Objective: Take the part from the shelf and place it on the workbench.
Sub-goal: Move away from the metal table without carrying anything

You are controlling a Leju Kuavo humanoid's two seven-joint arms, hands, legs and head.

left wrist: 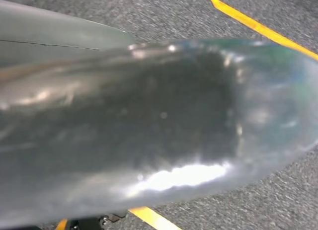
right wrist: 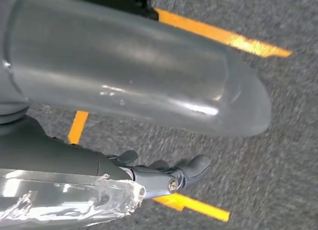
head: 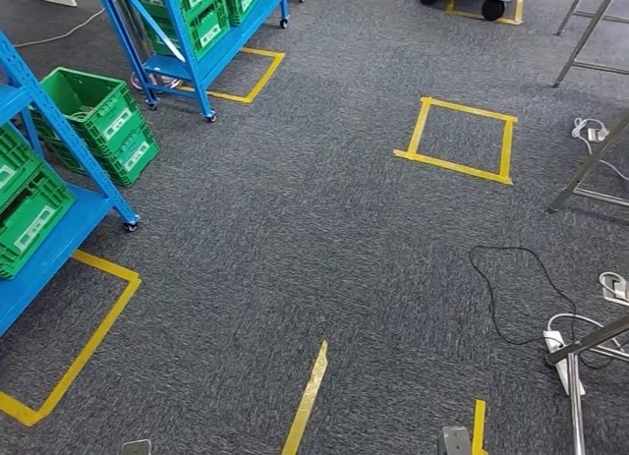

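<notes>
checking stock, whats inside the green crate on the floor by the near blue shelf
The top green crate has something small and pale brownish low inside, too unclear to name. It sits on a second crate, whose inside is covered.

No legible text, brand or number anywhere: white labels on the fronts of the green crates [head: 100, 121] on the blue shelf [head: 71, 229] too small and blurred to read (only pale rectangles with faint dark marks).
</notes>
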